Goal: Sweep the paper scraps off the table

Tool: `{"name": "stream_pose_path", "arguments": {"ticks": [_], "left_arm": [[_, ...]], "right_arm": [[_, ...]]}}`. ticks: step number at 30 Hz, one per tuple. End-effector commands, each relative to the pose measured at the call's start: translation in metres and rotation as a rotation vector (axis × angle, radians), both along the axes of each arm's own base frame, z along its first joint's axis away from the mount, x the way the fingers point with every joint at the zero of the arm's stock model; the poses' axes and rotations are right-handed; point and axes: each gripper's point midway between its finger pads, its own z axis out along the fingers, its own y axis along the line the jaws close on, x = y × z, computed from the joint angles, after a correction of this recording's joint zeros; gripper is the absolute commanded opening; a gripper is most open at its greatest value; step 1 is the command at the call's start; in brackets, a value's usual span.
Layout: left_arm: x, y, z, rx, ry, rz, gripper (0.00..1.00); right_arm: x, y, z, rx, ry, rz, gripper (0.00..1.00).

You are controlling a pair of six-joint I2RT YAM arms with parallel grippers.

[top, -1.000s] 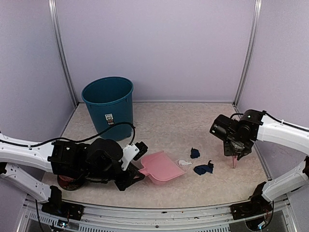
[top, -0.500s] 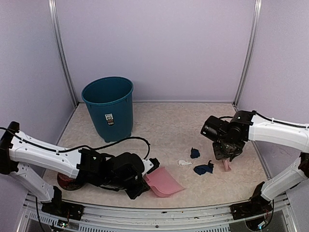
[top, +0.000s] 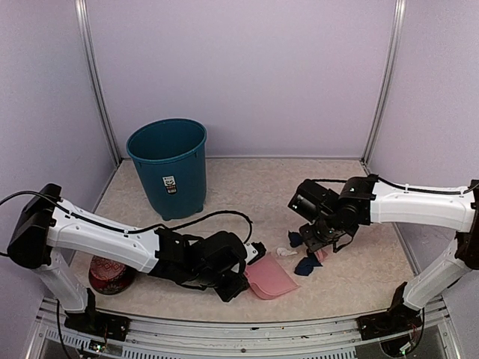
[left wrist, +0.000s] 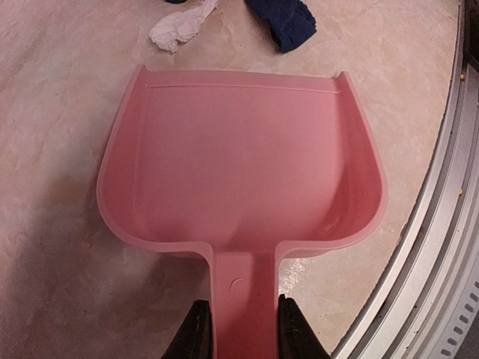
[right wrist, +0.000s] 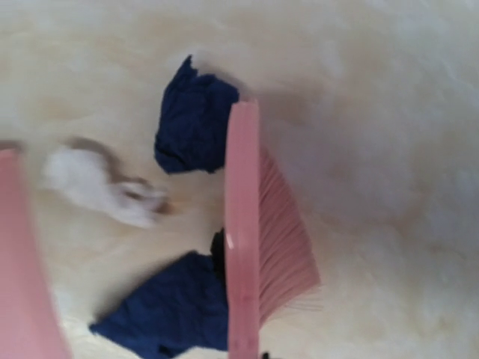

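My left gripper (left wrist: 241, 310) is shut on the handle of the pink dustpan (left wrist: 239, 164), which lies flat on the beige table (top: 254, 187) with its mouth toward the paper scraps. Just beyond its lip lie a white scrap (left wrist: 183, 22) and a dark blue scrap (left wrist: 281, 21). My right gripper (top: 320, 241) holds the pink brush (right wrist: 243, 247) upright, bristles (right wrist: 281, 239) on the table. In the right wrist view one dark blue scrap (right wrist: 191, 123) touches the brush's tip and another (right wrist: 165, 310) lies against its left side. The white scrap (right wrist: 97, 187) sits between brush and dustpan.
A teal waste bin (top: 168, 166) stands at the back left. A red patterned ball in a bowl (top: 111, 273) sits at the front left, beside my left arm. The metal frame (left wrist: 441, 247) of the table's front edge runs close to the dustpan's right side.
My left arm has slid the dustpan to the right, up to the scraps. My right arm has carried the brush leftward, onto the two dark blue scraps.
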Motion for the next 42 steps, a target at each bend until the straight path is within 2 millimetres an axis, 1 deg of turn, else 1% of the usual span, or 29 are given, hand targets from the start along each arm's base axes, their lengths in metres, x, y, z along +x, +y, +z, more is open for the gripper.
{"name": "stream_pose_path", "arguments": {"ticks": [1, 7, 12, 16, 20, 23, 31, 34, 37, 42], "left_arm": [[0.012, -0.006, -0.005, -0.007, 0.009, -0.002, 0.00], [0.022, -0.003, -0.014, -0.016, 0.027, 0.025, 0.00], [0.028, 0.002, -0.023, -0.017, 0.037, 0.056, 0.00], [0.035, 0.008, -0.030, -0.017, 0.043, 0.088, 0.00], [0.038, 0.012, -0.033, -0.024, 0.045, 0.110, 0.00], [0.040, 0.017, -0.036, -0.026, 0.045, 0.126, 0.00], [0.039, 0.029, -0.038, -0.033, 0.042, 0.158, 0.00], [0.039, 0.034, -0.036, -0.036, 0.037, 0.173, 0.00], [0.039, 0.039, -0.035, -0.039, 0.034, 0.186, 0.00], [0.038, 0.047, -0.030, -0.057, 0.033, 0.221, 0.00]], "right_arm": [[-0.007, 0.039, 0.002, 0.045, 0.011, 0.133, 0.00], [-0.026, 0.069, 0.012, 0.090, 0.024, 0.254, 0.00], [-0.043, 0.088, 0.023, 0.149, 0.041, 0.320, 0.00], [-0.053, 0.097, 0.028, 0.174, 0.051, 0.357, 0.00], [-0.057, 0.099, 0.039, 0.197, 0.040, 0.362, 0.00], [-0.052, 0.094, 0.054, 0.208, 0.000, 0.338, 0.00], [-0.026, 0.060, 0.091, 0.141, -0.187, 0.207, 0.00], [-0.017, 0.057, 0.102, 0.129, -0.254, 0.193, 0.00], [-0.008, 0.059, 0.103, 0.119, -0.293, 0.201, 0.00], [0.008, 0.067, 0.086, 0.084, -0.312, 0.240, 0.00]]}}
